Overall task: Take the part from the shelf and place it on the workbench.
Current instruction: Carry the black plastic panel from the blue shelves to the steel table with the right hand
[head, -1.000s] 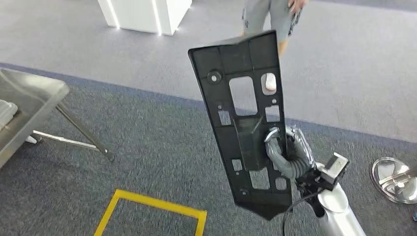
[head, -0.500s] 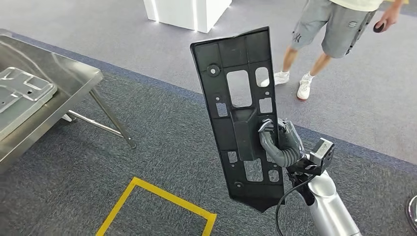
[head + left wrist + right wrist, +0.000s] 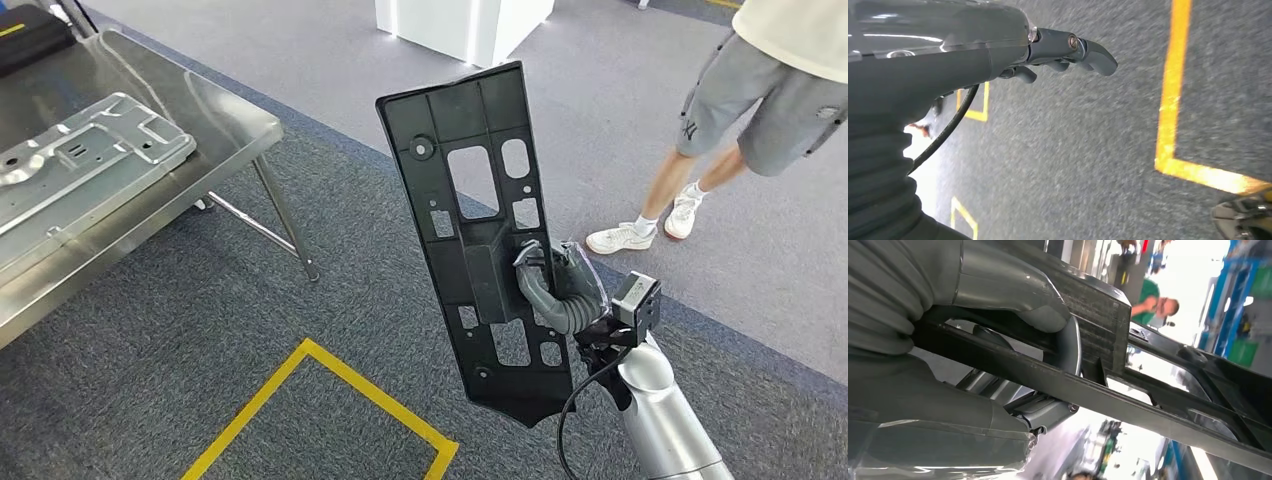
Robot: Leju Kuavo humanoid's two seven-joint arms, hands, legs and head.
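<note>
Worktop: a shiny steel table at about 10 o'clock in the head view. It stands on thin metal legs on the carpet.
Metal plate: a flat silver sheet with bumps and holes. It lies on the worktop.
Black case: a dark thing at the far corner of the worktop, cut off by the picture edge.
Yellow tape: a yellow corner marked on the grey carpet at about 7 o'clock, between the worktop and the part.
Part: a long black plastic panel with many holes cut in it. It is up in the air, standing almost straight, in the middle of the head view. It is well apart from the worktop.
Right robot hand: it holds the part near the lower half. Its grey thumb lies on one side and its fingers on the other.
Left robot hand: it hangs over the carpet with nothing in it. Its fingers are curled in a little.
White block: a white stand on the floor at about 12 o'clock.
Person: at about 2 o'clock, in grey shorts and white shoes, standing on the lighter floor behind the part.
</note>
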